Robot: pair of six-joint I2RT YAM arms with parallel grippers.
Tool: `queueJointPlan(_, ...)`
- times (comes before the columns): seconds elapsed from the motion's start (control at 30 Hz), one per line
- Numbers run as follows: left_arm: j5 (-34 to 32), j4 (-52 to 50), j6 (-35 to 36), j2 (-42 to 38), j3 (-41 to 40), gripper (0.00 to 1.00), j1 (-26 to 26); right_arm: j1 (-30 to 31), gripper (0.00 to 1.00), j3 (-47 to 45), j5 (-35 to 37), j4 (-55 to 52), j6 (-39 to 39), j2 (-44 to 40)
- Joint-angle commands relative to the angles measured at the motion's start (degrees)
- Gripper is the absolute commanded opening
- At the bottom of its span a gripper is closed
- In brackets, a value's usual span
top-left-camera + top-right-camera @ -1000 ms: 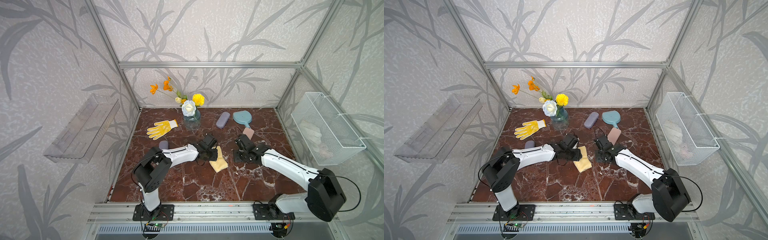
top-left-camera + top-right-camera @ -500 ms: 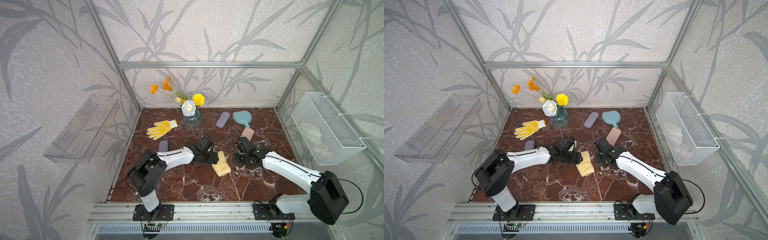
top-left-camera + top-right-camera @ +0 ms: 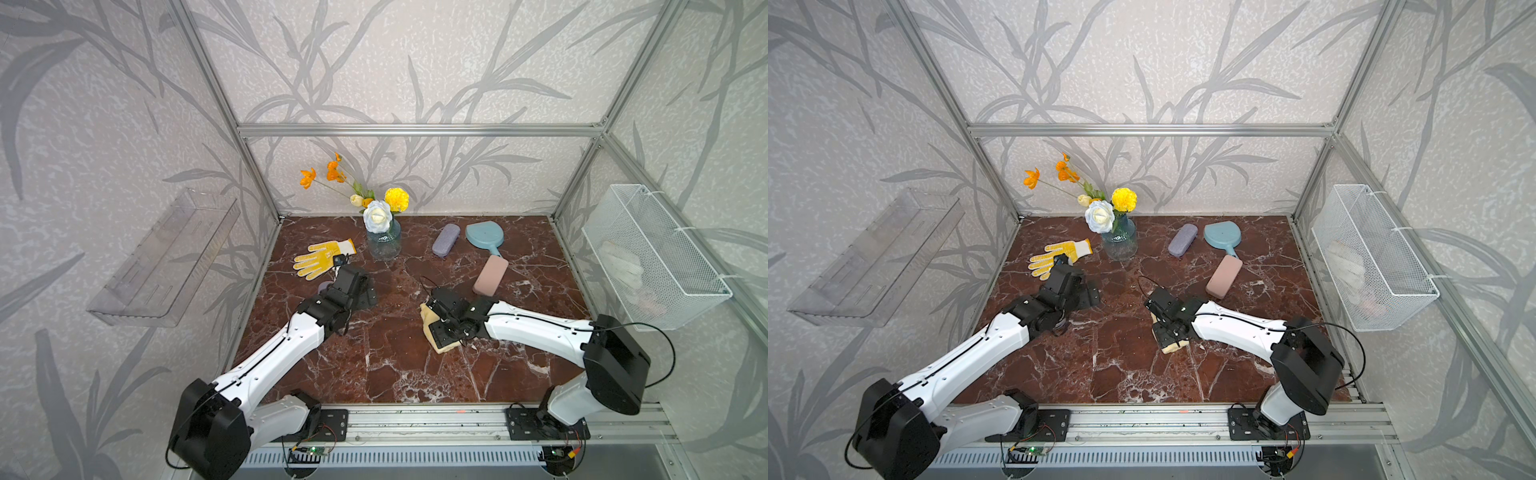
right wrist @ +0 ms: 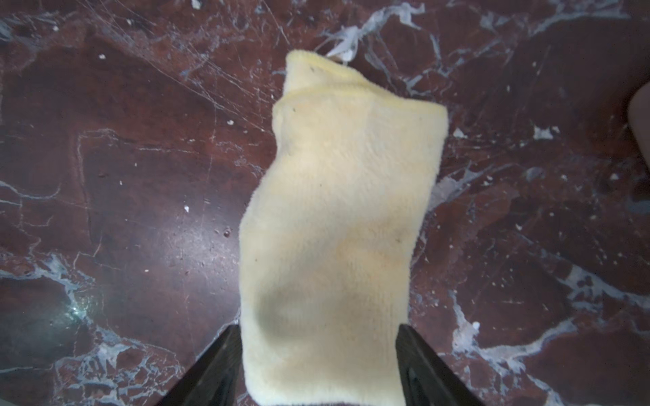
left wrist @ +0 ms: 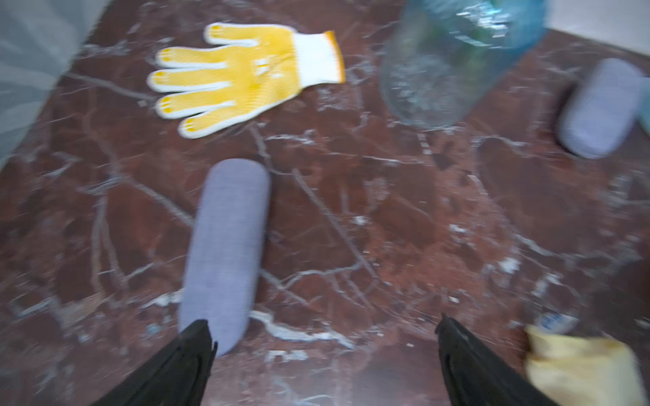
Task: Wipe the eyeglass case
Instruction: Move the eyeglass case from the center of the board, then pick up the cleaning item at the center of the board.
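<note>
Eyeglass case (image 5: 225, 253), lilac-grey and round-ended, lying flat on the surface (image 5: 387, 218) just ahead of the left gripper (image 5: 323, 323), long axis pointing away from it. Near end right at one fingertip, off to that side and not in the gap. Left gripper spread wide, holding nothing. In a top view, eyeglass case (image 3: 324, 286) almost wholly hidden behind that gripper, only a sliver showing.

Probably a stiff shell under woven covering, judging by shape, texture lost to blur. Light, so likely to skid on polished stone under a wiping push; round-ended, so apt to pivot. Best taken across the narrow width near the middle, jaws on the long sides, or simply pinned from above. No real fragility, only slip.

Wiping tool: yellow cloth (image 4: 344, 197), flat on the surface beneath the right gripper (image 4: 318, 330), well apart from the eyeglass case. Right gripper spread too, one finger either side of the cloth's near end, pile unbunched, no pinch yet. Soft, limp, sure to fold; better caught by a gathered edge.

Beyond the eyeglass case, glove (image 5: 246, 73) and vase (image 5: 453, 59), farther from the left gripper and out of a wiping stroke's way.
</note>
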Motion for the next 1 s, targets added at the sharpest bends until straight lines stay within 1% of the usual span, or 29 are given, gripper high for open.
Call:
queueJointPlan(0.0, -5.21, -3.96, -1.18, 2.34, -1.28, 1.0, 4.57, 0.11, 0.7, 3.0, 1.73, -0.88, -2.39, 2.85)
queueJointPlan(0.1, -3.7, -2.95, -1.34, 6.8, -0.98, 1.0, 7.27, 0.17, 0.7, 5.48, 2.09, -1.88, -3.44, 5.77)
queueJointPlan(0.23, -3.87, -1.73, -1.78, 10.94, -0.79, 1.0, 9.98, 0.08, 0.68, 7.36, 1.1, -2.32, -4.13, 9.91)
queueJointPlan(0.33, -0.35, 0.81, -1.41, 13.1, -1.62, 1.0, 13.32, 0.09, 0.67, 8.84, 1.12, -3.82, -4.17, 12.17)
queueJointPlan(0.4, 1.18, 1.84, -0.81, 14.81, -1.57, 1.0, 14.6, 0.02, 0.66, 8.86, 1.01, -3.82, -4.08, 12.94)
queueJointPlan(0.47, 2.86, 3.21, 0.49, 16.75, -1.18, 0.96, 15.28, -0.08, 0.64, 8.54, 0.72, -3.25, -3.98, 13.29)
queueJointPlan(0.6, 5.73, 2.36, 1.56, 21.57, 1.33, 0.93, 16.49, -0.24, 0.53, 8.21, 0.62, -2.41, -3.67, 13.39)
queueJointPlan(0.63, 6.64, 2.23, 1.77, 22.57, 1.8, 0.9, 16.88, -0.4, 0.51, 8.19, 0.43, -2.26, -3.66, 13.43)
queueJointPlan(0.67, 7.25, 2.47, 1.76, 23.26, 1.86, 0.9, 16.99, -0.61, 0.51, 8.1, 0.34, -2.31, -3.64, 13.52)
queueJointPlan(0.83, 8.97, 2.91, 2.3, 23.96, 1.97, 0.85, 17.23, -2.05, 0.48, 6.24, -1.59, -1.16, -3.08, 13.83)
queueJointPlan(0.97, 10.63, 3.33, 2.82, 24.03, 1.92, 0.76, 17.22, -2.73, 0.41, 4.9, -2.65, -0.17, -2.66, 13.88)
